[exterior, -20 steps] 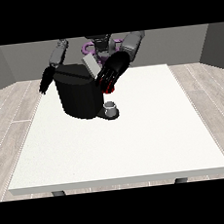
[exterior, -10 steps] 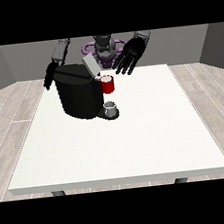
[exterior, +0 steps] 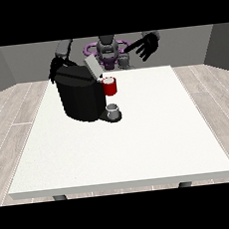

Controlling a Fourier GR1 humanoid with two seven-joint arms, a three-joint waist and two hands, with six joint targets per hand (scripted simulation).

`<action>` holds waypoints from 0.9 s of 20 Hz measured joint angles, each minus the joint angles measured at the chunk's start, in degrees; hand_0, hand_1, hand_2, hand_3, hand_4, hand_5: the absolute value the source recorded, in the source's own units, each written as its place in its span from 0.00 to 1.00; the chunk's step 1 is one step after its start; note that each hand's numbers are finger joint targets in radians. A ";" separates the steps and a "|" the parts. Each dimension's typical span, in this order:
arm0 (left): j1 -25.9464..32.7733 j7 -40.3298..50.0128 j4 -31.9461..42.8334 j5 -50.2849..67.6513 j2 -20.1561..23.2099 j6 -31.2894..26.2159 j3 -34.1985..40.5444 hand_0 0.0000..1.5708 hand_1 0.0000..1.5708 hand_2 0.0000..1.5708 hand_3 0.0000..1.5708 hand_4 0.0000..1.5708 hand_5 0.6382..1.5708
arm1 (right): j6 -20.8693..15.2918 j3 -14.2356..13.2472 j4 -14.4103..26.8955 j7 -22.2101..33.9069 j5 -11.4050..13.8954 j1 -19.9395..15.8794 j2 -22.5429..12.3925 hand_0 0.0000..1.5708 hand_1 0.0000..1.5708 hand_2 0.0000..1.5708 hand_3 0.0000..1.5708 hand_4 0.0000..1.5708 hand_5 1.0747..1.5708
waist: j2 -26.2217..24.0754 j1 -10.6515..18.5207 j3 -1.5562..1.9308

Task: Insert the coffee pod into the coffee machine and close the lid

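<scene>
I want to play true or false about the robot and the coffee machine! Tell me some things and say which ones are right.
1. The coffee machine is black. True.
2. The machine's lid is shut flat. False: it stands tilted up, open.
3. The hand at the view's right is pressing on the lid. False: it is raised in the air, apart from the machine, fingers spread.
4. A red thing at the machine shows on its front. True.
5. The machine stands on the floor. False: it stands on the white table.
</scene>
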 measured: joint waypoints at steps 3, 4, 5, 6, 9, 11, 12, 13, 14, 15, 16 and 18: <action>6.10 -0.88 0.56 3.40 -3.23 -0.78 2.04 0.00 0.00 0.00 0.00 0.27 1.00 | 0.72 0.18 -1.04 -0.32 -0.61 1.62 0.29 0.00 0.00 0.00 0.00 0.00 1.00 | -5.17 2.87 0.05; 7.64 -1.05 0.70 4.27 -4.13 -1.07 2.29 0.00 0.00 0.00 0.00 0.25 1.00 | 1.36 0.25 -1.48 -0.24 -1.17 1.40 0.43 0.00 0.00 0.00 0.00 0.00 1.00 | -6.44 3.66 0.07; 9.17 -1.13 0.89 4.84 -4.64 -1.26 2.59 0.00 0.00 0.00 0.00 0.24 1.00 | 2.11 0.87 -2.42 0.08 -1.59 1.24 0.93 0.00 0.00 0.00 0.00 0.00 1.00 | -7.67 3.92 0.08; 10.40 -1.07 0.87 5.35 -4.98 -1.59 2.76 0.00 0.00 0.00 0.00 0.21 1.00 | 3.10 1.04 -3.11 0.27 -2.13 0.93 0.76 0.00 0.00 0.00 0.00 0.00 1.00 | -8.46 4.41 0.09; 14.16 -0.86 0.71 6.13 -5.66 -1.82 2.90 0.00 0.00 0.00 0.00 0.25 1.00 | 5.95 2.17 -5.85 2.79 -3.05 -0.88 -0.14 0.00 0.00 0.00 0.00 0.04 1.00 | -11.03 5.27 0.12; 15.99 0.06 0.04 7.05 -5.84 -2.62 3.05 0.00 0.00 0.00 0.00 0.26 1.00 | 7.70 2.72 -7.11 3.88 -3.40 -1.47 -1.05 0.00 0.00 0.00 0.00 0.10 1.00 | -12.27 6.15 0.11; 16.27 0.18 -0.47 7.58 -5.58 -2.88 3.23 0.00 0.00 0.00 0.00 0.26 1.00 | 8.21 3.22 -7.88 3.74 -3.19 -2.30 -1.32 0.00 0.00 0.00 0.00 0.07 1.00 | -11.82 6.19 0.13; 17.37 0.50 -1.06 7.82 -5.79 -3.02 3.04 0.00 0.00 0.00 0.00 0.25 1.00 | 8.67 3.69 -8.38 4.10 -3.00 -2.28 -1.52 0.00 0.00 0.00 0.00 0.16 1.00 | -12.42 6.65 0.12; 18.35 0.42 -1.94 8.30 -6.08 -3.43 2.84 0.00 0.00 0.00 0.00 0.22 1.00 | 9.21 3.73 -8.76 4.39 -2.92 -2.70 -2.15 0.00 0.00 0.00 0.00 0.15 1.00 | -12.43 7.13 0.13; 19.07 0.93 -2.58 9.20 -6.40 -3.75 2.37 0.00 0.00 0.00 0.00 0.23 1.00 | 9.81 3.42 -8.65 4.59 -2.89 -3.21 -3.13 0.00 0.00 0.00 0.00 0.05 1.00 | -12.76 7.82 0.13; 18.97 1.71 -3.60 10.24 -6.64 -4.16 2.06 0.00 0.00 0.00 0.00 0.27 1.00 | 10.28 2.82 -8.35 4.44 -3.05 -4.20 -4.05 0.00 0.00 0.00 0.00 0.00 1.00 | -12.33 8.50 0.14; 20.43 2.45 -5.81 12.11 -6.72 -4.30 0.54 0.00 0.00 0.00 0.00 0.26 1.00 | 10.25 2.26 -7.92 5.20 -3.09 -5.80 -4.58 0.00 0.00 0.00 0.00 0.00 1.00 | -11.62 9.22 0.15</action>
